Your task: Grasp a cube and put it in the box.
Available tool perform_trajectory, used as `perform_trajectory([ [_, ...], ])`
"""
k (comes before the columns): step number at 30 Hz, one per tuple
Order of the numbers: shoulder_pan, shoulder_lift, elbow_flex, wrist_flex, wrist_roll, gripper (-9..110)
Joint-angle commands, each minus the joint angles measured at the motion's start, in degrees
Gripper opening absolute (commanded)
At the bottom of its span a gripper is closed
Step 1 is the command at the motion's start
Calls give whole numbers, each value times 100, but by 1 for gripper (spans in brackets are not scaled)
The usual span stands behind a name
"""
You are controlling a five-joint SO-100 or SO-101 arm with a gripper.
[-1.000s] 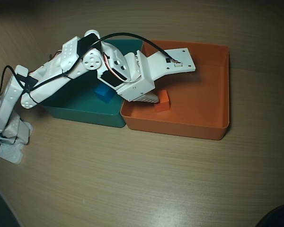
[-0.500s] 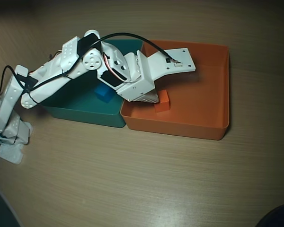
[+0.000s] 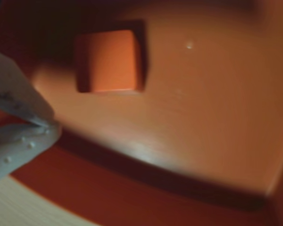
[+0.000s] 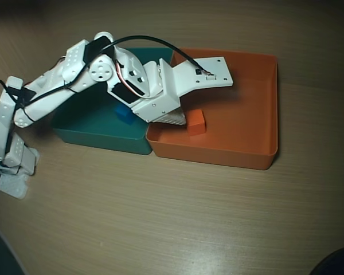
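The small orange cube (image 3: 111, 60) rests on the floor of the orange box (image 3: 207, 122), free of my gripper. In the overhead view the cube (image 4: 196, 122) lies in the left part of the box (image 4: 241, 156). My gripper (image 3: 48, 127) enters the wrist view from the left. Its white fingers meet at their tips and hold nothing, down and left of the cube. In the overhead view the gripper (image 4: 182, 120) hangs over the box's left side, just left of the cube.
A teal tray (image 4: 97, 134) stands against the left side of the box, and a small blue cube (image 4: 124, 113) lies in it, partly under the arm. The arm's base (image 4: 14, 157) is at the far left. Wooden table surrounds both trays.
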Motion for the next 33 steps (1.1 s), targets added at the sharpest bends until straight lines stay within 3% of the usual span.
perform_trajectory([
  [1, 167, 1696, 940, -88, -26, -5],
  [11, 1107, 4702, 3709, -97, -132, -5],
  [16, 1652, 5704, 4746, -343, -1107, -5],
  [22, 2259, 6706, 6706, -1310, -1969, -5],
  [33, 2812, 9439, 11329, -3718, -2136, -5],
])
